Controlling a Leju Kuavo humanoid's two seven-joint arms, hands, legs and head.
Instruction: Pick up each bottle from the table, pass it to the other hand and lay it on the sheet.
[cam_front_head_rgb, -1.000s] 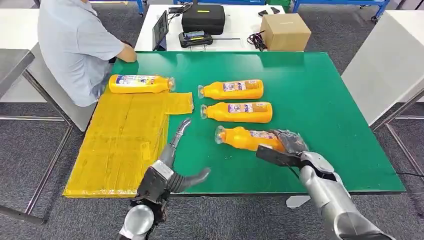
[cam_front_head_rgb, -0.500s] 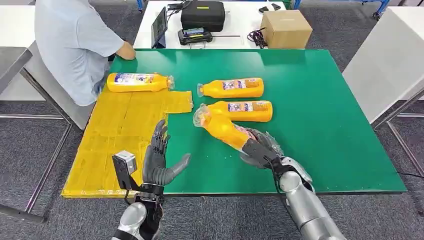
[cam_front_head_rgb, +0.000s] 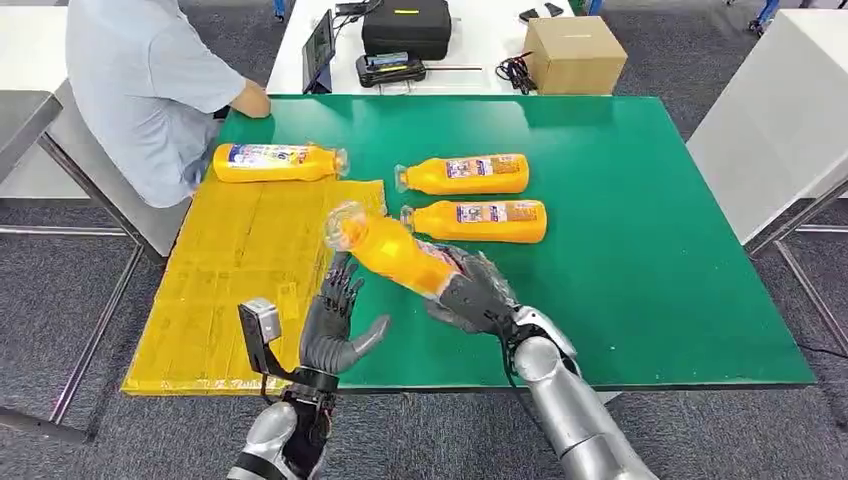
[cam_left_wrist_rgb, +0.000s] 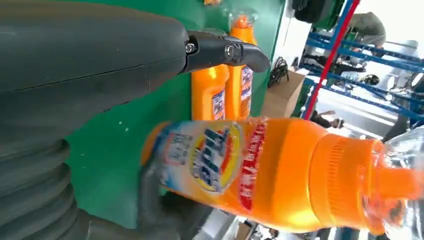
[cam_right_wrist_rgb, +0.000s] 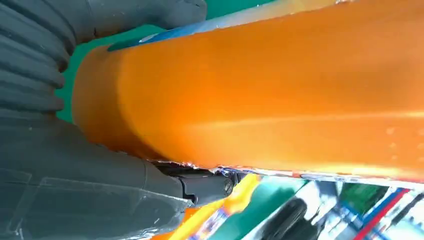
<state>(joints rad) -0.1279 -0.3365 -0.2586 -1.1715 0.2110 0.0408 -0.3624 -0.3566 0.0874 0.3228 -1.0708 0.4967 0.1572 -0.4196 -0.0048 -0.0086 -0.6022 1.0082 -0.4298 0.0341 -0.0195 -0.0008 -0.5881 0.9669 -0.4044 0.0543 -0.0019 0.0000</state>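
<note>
Orange liquid fills the bottle that the right hand grips by its base, lifted off the bench and tilted, cap toward the upper left, at the centre of the frame. The left hand stands just below it, fingers spread wide, holding nothing. Two more full bottles lie side by side on the green bench right of centre. A fourth bottle lies at the top edge of the yellow sheet, upper left. A person sits at the upper left corner. Behind the bench, a white table carries a black case and a cardboard box.
</note>
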